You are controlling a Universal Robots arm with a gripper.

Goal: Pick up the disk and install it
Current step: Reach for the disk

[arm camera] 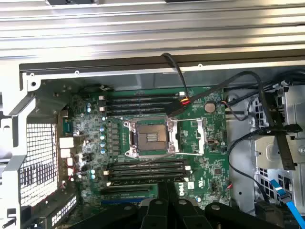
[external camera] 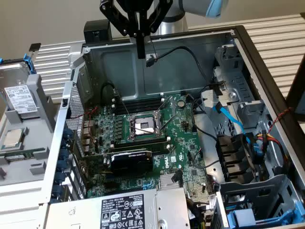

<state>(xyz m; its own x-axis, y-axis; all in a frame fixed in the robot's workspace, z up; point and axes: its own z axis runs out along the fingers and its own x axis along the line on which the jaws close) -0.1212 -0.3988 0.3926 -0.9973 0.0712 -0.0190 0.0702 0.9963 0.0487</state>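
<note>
The disk [external camera: 20, 98], a silver drive with a white label and blue clips at its top, lies outside the case on the grey stand at the exterior view's left. My gripper [external camera: 141, 54] hangs high over the back of the open computer case, well to the right of the disk. Its black fingers are pressed together with nothing between them. In the wrist view my gripper [arm camera: 167, 198] looks down on the motherboard [arm camera: 190, 157] with its open CPU socket [arm camera: 148, 138].
A small silver processor chip [external camera: 12, 138] lies below the disk. Inside the case are the CPU socket [external camera: 145, 126], a black card [external camera: 131, 162], loose black cables [external camera: 183, 50], a blue cable [external camera: 229, 117] and drive bays [external camera: 259, 214]. The labelled power-supply box [external camera: 124, 212] fills the front.
</note>
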